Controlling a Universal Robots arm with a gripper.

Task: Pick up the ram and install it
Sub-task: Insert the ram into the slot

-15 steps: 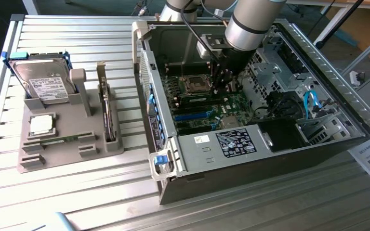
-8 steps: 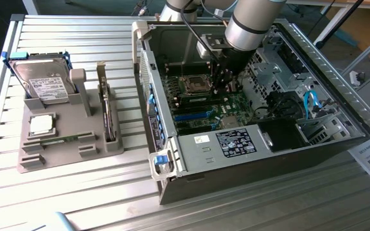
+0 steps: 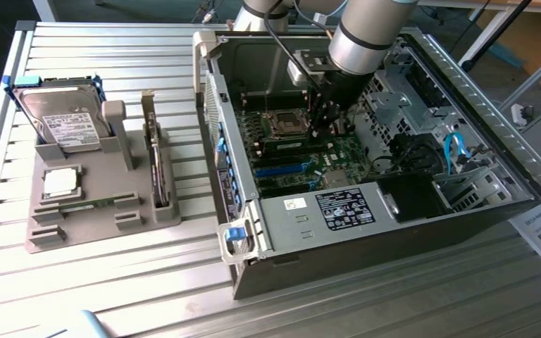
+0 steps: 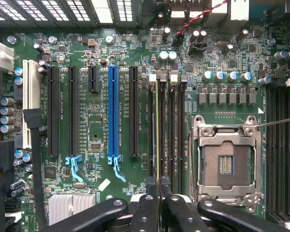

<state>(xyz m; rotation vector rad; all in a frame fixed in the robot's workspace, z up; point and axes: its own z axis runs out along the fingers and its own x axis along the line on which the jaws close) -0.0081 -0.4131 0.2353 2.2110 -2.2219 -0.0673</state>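
1. In the upper middle of the exterior view, the arm [image 3: 369,32] reaches down into an open computer case [image 3: 365,267] that lies on its side on the slatted metal counter [image 3: 110,282].
2. The gripper [image 3: 322,125] is low inside the case, just above the motherboard [image 3: 346,151] and on the exterior view's right of the CPU socket [image 3: 284,125].
3. In the wrist view the gripper [image 4: 158,186] is closed, its two black fingers [image 4: 146,208] pinching the ram [image 4: 157,130] between them.
4. The ram is seen edge-on there, as a thin yellowish-green line running away from the fingertips.
5. It lines up along one of the black memory slots [image 4: 176,130], which sit between the CPU socket [image 4: 227,159] and the long expansion slots. Whether it is fully seated in the slot or only resting at its mouth cannot be told.
6. The CPU socket is empty, its metal frame closed around bare contacts.
7. Among the expansion slots, a blue slot [image 4: 113,111] stands out on the green motherboard [image 4: 96,125], and a silver finned heatsink [image 4: 70,208] sits near the gripper's outer linkage.
8. At the exterior view's left, well apart from the case, a grey fixture [image 3: 82,225] rests on the counter.
9. The fixture holds a silver labelled hard drive [image 3: 64,120] propped at a tilt at its far end, and a square silver CPU chip [image 3: 59,183] lying flat nearer the front.
10. Inside the case, on the exterior view's right, a blue cable [image 3: 454,151] loops beside the drive bays.
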